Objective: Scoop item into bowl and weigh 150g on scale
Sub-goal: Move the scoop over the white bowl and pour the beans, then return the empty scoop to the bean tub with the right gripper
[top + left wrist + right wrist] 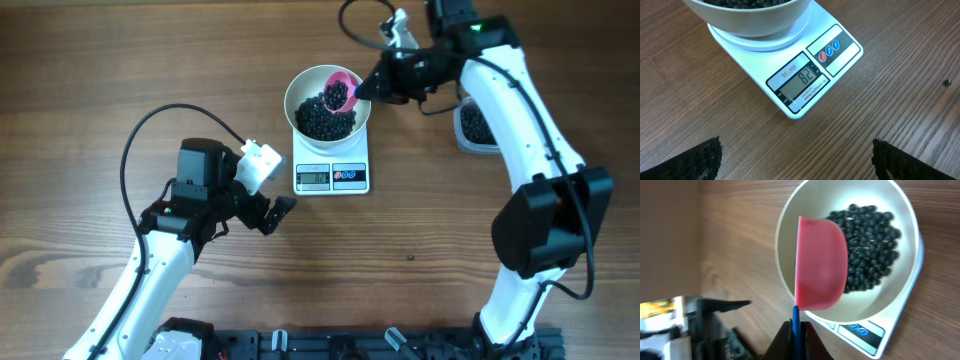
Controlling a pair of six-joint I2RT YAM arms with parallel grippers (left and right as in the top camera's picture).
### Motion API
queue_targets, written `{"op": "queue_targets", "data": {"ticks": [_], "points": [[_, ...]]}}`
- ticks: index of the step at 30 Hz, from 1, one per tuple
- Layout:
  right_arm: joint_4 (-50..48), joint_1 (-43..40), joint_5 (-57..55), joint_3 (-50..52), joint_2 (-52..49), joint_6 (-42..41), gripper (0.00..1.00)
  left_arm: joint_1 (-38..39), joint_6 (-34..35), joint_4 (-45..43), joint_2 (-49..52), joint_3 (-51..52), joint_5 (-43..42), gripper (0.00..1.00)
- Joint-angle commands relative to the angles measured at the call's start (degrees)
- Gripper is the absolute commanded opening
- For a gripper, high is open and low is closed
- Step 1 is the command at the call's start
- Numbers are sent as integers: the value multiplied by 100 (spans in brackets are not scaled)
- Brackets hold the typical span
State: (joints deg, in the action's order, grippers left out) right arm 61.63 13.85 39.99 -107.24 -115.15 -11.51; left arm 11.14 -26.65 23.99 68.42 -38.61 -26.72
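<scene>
**Mid-pour, and the bowl reads short of the target**

I'm in the filling step. My right claw [797, 330] is pinched tight on the thin blue handle of the pink scoop [820, 262], which is tipped over the right side of the white bowl [785, 255]. From the right wrist view I see only the scoop's underside, so I cannot tell whether it has emptied.

The black beans [870, 240] lie in a dark heap covering the floor of the bowl, and the bowl sits on the scale [825, 24]. The display [802, 80] reads 82 in the left wrist view, so I judge we are a little past halfway to 150.

The next move, as I see it, is to finish the tip, lift the scoop clear without knocking the rim, then go to the clear tub [473, 128] on the far side of my right arm for more. Later loads want to be smaller, so I creep up on the number rather than overshoot.

My left claw [797, 162] hangs spread wide above the worktop [100, 80] in front of the scale, holding and touching nothing. One stray bean [948, 82] lies on the wood off to the side.
</scene>
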Motion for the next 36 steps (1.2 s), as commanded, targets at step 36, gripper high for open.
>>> {"op": "queue_targets", "data": {"ticks": [36], "points": [[293, 1939, -5180, -1464, 192, 1360, 4, -13, 33, 22, 7, 37, -87, 100]]}}
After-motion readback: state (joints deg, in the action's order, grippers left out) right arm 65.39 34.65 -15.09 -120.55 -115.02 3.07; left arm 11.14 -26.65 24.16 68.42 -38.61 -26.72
